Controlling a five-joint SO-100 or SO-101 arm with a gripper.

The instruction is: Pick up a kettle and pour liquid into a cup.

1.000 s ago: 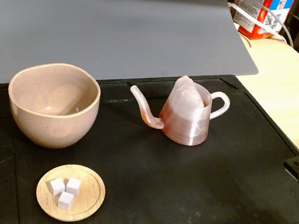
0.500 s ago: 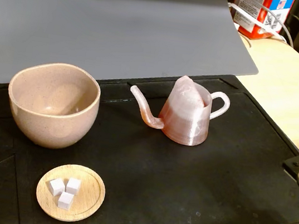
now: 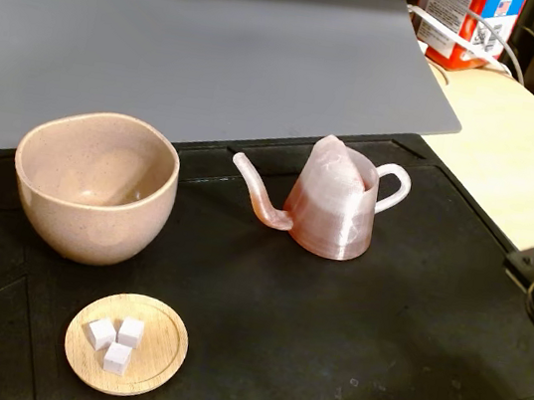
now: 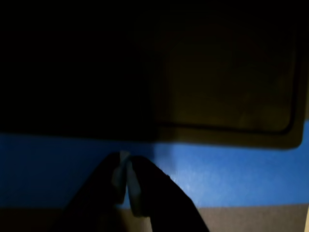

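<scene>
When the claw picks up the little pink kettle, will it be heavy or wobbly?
Probably light: the kettle looks like thin, see-through plastic. It likely stands steady, since its base is wide. Its loop handle is small, so it might swing, and liquid could dribble from the long thin spout if tilted.

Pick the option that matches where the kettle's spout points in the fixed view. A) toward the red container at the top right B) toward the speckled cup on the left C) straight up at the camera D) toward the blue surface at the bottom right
B: the kettle stands upright on the black mat with its thin curved spout reaching left toward the cup, and its loop handle on the opposite, right side.
</scene>
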